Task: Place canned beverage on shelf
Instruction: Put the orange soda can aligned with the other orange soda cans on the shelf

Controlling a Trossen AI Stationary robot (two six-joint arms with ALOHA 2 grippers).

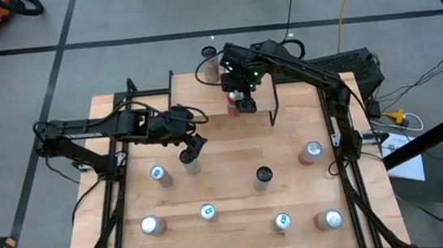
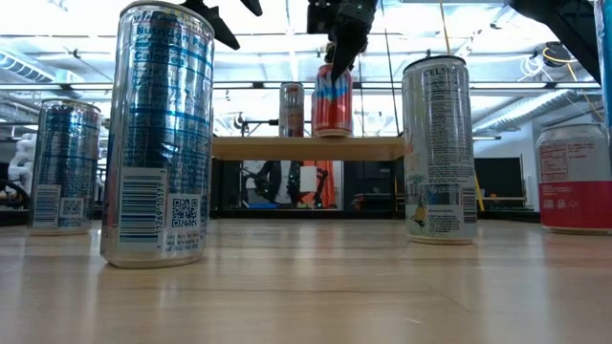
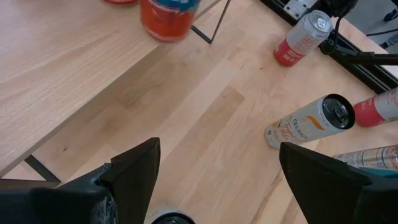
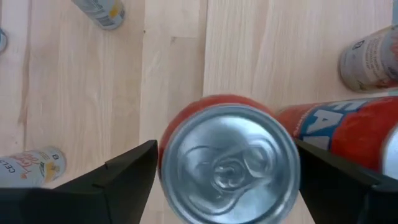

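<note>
A red can is stood on the shelf under the right gripper; the left gripper is held spread over a can on the table.

The red can (image 2: pixel 333 100) is seen upright on the shelf (image 2: pixel 306 147), near the middle of the board's front edge, with a second can (image 2: pixel 292 109) beside it farther back. The right gripper (image 1: pixel 241 96) is placed directly above the red can, its fingers (image 4: pixel 121 174) set apart on either side of the lid; whether the sides are touched cannot be told. The left gripper (image 1: pixel 192 150) is held with fingers wide apart above a can (image 1: pixel 192 166) just in front of the shelf. Bare tabletop (image 1: pixel 232 151) is left between shelf and the scattered cans nearer the front edge.
</note>
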